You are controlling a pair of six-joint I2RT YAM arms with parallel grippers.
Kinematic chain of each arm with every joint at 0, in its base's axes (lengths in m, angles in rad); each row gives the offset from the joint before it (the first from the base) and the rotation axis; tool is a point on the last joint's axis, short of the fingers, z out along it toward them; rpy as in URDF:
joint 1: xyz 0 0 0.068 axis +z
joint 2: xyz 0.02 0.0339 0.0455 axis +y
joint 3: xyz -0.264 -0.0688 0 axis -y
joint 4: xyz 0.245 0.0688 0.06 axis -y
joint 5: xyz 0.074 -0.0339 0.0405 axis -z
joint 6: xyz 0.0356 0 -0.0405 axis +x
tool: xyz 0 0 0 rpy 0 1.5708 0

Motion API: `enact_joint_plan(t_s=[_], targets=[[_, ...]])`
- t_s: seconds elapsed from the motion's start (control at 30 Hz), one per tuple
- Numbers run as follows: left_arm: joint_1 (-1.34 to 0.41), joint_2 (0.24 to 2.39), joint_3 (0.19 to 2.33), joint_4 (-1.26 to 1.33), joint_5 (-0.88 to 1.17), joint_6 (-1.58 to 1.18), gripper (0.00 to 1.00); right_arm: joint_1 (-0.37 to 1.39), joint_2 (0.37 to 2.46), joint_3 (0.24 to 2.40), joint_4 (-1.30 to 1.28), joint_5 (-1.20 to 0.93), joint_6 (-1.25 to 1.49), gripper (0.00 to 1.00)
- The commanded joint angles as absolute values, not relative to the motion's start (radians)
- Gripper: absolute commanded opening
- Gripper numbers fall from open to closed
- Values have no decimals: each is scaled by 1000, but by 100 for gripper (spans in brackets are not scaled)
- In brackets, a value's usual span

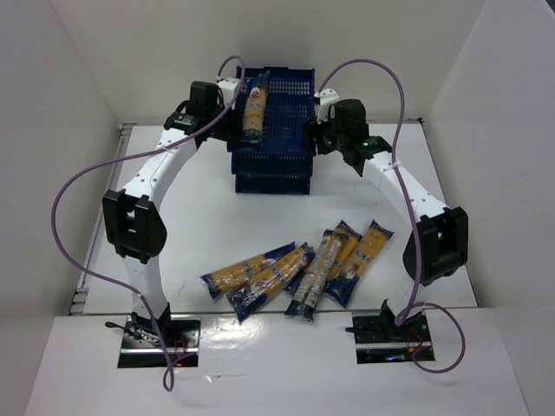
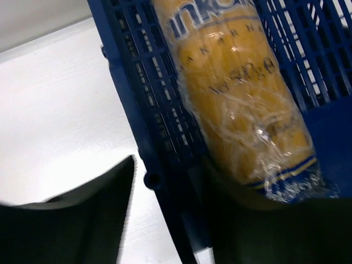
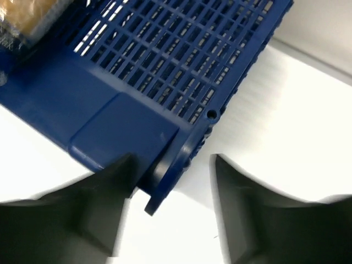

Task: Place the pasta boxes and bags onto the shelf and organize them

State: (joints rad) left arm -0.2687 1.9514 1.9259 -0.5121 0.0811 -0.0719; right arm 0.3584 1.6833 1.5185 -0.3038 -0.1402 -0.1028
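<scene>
One packet (image 2: 242,110) on the shelf (image 2: 144,110) bears only partly readable lettering.

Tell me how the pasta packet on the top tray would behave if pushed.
Probably rolls sideways: the pasta packet looks round and lies loose on the top tray. Likely stiff along its length, being tightly filled with yellow pasta. Its crinkled clear wrap may be slippery.

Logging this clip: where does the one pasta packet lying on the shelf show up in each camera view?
Top external: the pasta packet lies on the left side of the shelf top tier, upper centre of the picture.
Left wrist: it fills the upper middle and runs to the lower right.
Right wrist: only a sliver shows, in the top left corner.
Shared landmark: the shelf's blue grid floor.
</scene>
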Motion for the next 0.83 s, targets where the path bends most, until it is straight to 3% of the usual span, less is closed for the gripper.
enact_joint_plan(t_s=[0.0,0.03,0.07,0.23,0.43,0.8], targets=[[-268,1954,1927,-528,117,-52,63,368,1689,1513,-334,-118,-170,74],[-268,1930,1927,-528,107,-52,68,368,1668,1513,-345,-127,-179,86],[-268,1921,1918,-528,107,-52,78,368,1655,1499,-345,-127,-179,89],[-268,1841,1884,-537,98,-61,99,368,1539,1442,-354,-127,-199,100],[-268,1697,1826,-555,54,-71,99,350,1367,1315,-330,-106,-219,100],[-206,1318,1467,-547,40,-23,99,235,1040,1071,-341,-21,-207,100]])
